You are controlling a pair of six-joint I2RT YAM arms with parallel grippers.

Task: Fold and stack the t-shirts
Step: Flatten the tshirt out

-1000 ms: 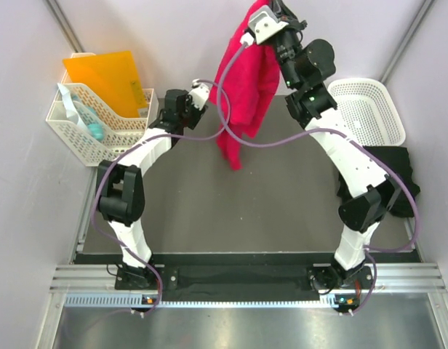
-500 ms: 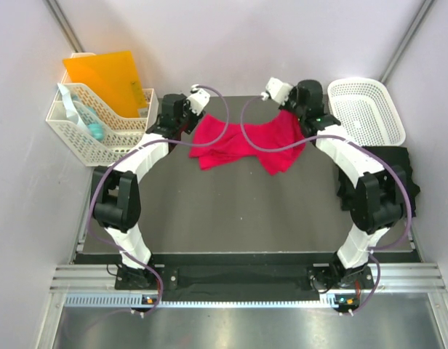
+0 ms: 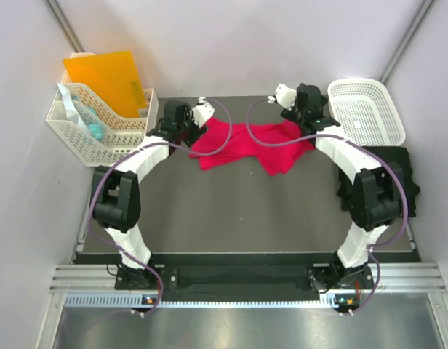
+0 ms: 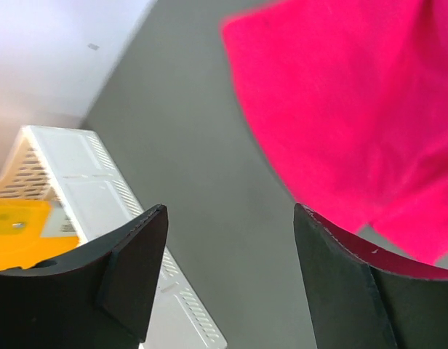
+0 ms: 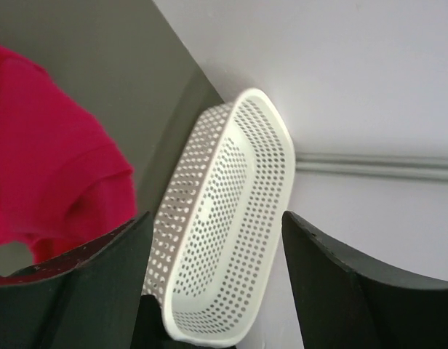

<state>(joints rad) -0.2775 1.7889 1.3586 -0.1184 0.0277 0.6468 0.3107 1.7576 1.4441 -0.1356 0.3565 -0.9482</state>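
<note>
Left gripper [image 4: 230, 218], right gripper [image 5: 217, 222] agape at red t-shirt [image 3: 275, 153] edges.

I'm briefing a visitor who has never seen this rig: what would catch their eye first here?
The bright pinkish-red cloth t-shirt stands out, lying rumpled at the far middle of the dark table, between the left gripper and right gripper, both open and empty. Next come the orange plastic folder in the white lattice organizer at far left, and the white perforated plastic basket at far right, a plain black t-shirt heaped just nearer.
</note>
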